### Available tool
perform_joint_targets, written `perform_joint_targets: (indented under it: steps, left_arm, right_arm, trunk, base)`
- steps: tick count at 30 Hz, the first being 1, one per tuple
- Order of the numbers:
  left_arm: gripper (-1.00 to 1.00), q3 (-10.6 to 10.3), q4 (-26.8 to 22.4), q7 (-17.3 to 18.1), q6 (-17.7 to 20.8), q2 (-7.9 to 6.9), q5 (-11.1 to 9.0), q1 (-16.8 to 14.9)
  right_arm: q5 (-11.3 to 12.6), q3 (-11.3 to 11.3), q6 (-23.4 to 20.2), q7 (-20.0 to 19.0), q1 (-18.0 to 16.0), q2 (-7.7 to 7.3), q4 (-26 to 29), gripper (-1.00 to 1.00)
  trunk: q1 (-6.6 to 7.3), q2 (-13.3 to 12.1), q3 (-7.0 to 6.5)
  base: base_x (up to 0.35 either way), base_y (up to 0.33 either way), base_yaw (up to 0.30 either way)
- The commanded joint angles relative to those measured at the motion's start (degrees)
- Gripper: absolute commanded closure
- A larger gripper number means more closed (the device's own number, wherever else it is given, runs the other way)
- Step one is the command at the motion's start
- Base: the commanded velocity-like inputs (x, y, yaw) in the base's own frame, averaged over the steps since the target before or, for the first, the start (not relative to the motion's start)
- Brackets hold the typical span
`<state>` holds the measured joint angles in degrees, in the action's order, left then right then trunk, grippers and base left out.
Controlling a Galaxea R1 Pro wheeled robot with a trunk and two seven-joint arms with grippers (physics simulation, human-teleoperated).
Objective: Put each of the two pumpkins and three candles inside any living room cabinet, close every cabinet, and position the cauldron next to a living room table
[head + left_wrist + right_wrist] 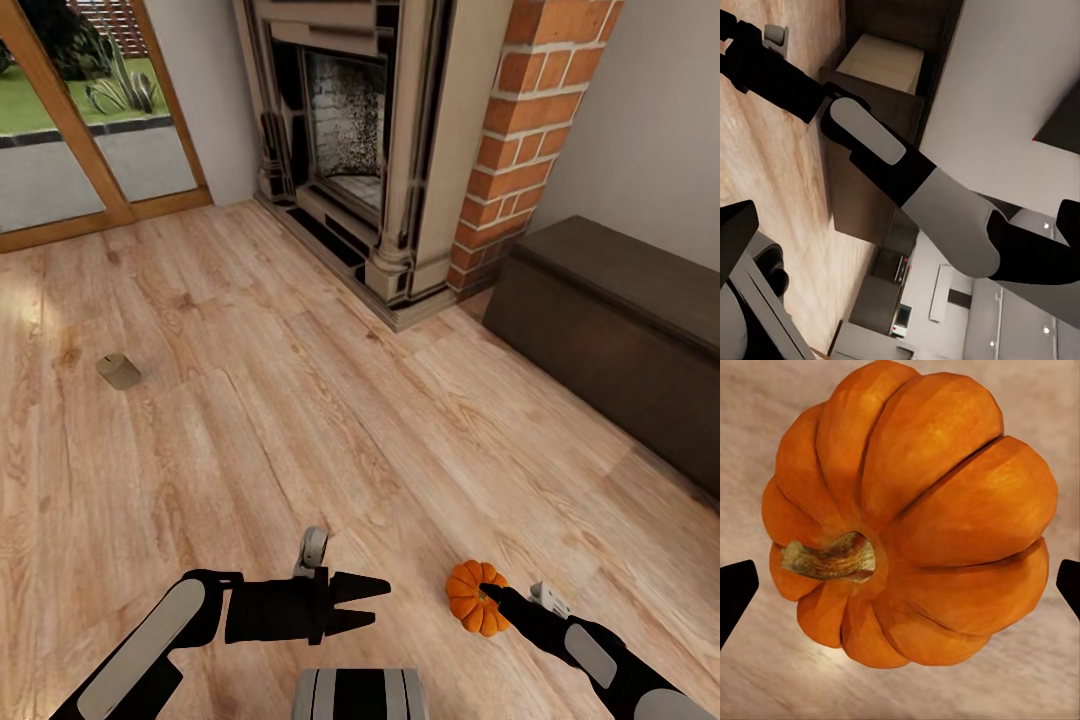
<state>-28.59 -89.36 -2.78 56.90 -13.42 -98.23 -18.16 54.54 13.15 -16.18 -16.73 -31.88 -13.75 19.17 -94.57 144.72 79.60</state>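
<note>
Light wood-plank floor [300, 400] is carrying everything here, running from the glass doors to the fireplace base. One pumpkin [474, 597] is sitting directly on it nr the bottom right of head view; in right wrist view the pumpkin [915, 510] is resting on pale boards w/ its stem pointing sideways. A candle [119, 371] is lying on the boards well apart, over at left. Dark brown cabinet [620, 320] is standing on the floor along the right wall.

Left arm lies across the near foreground, left end effector [375, 603] pointing right, fingers spread wide, holding nothing. Right arm reaches forward-left; right end effector [487, 592] is spread wide, fingertips [736, 589] apart.
</note>
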Motion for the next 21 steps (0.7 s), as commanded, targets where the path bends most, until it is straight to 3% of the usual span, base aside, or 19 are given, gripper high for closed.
perform_joint_targets:
  steps: [1,21]
  left_arm:
    - [-1.0,-0.06,-0.03,-0.29,0.05,-0.03,-0.39,-0.04]
    - [-1.0,-0.06,-0.12,-0.29,0.05,-0.03,-0.39,-0.04]
  right_arm:
    - [0.3,0.21,-0.17,-0.07,-0.02,-0.04,0.01,-1.0]
    - [0.3,0.21,-0.17,-0.06,-0.02,-0.04,-0.01,-1.0]
  trunk:
    - [0.01,0.01,0.04]
    - [0.01,0.01,0.04]
  base:
    - [0.0,0.0,0.0]
    - [-0.054,-0.031,0.0]
